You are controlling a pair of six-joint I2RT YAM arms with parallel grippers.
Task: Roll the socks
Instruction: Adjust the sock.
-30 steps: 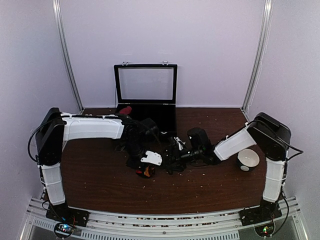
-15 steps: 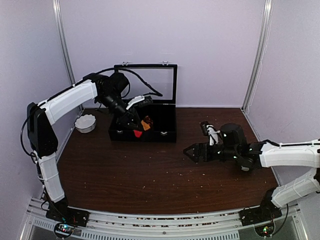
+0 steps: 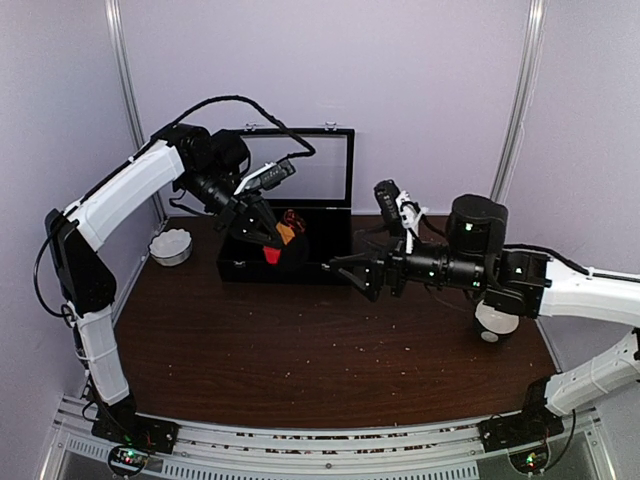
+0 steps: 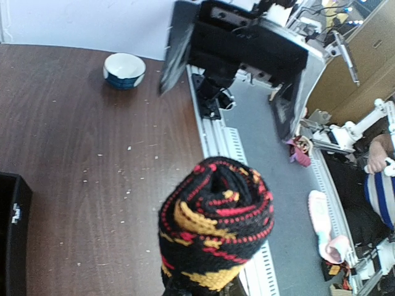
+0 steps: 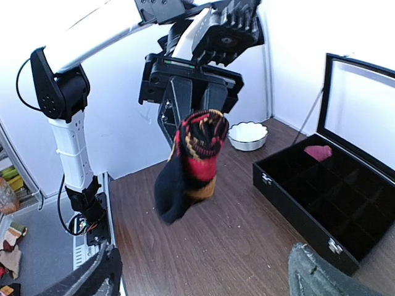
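Observation:
The black sock with red and orange diamonds (image 3: 283, 242) is rolled up, with a loose black end hanging down. My left gripper (image 3: 264, 236) is shut on it and holds it in the air over the front of the black box (image 3: 330, 268). The roll is at the lower middle of the left wrist view (image 4: 216, 228) and shows in the right wrist view (image 5: 196, 154). My right gripper (image 3: 353, 275) is open and empty, just right of the sock, with its fingers (image 5: 92, 277) wide apart. A magenta-pink piece (image 5: 318, 152), maybe the pink sock, lies in a box compartment.
The box has a raised glass lid (image 3: 292, 168) and stands at the back of the brown table (image 3: 300, 350). A white bowl (image 3: 171, 245) sits at the back left. A second bowl (image 3: 495, 322) sits under my right arm.
One second ago both grippers were on the sock at the table's middle. My left arm has lifted the rolled sock up to the box. My right gripper let go, pulled right, then swung toward the box.

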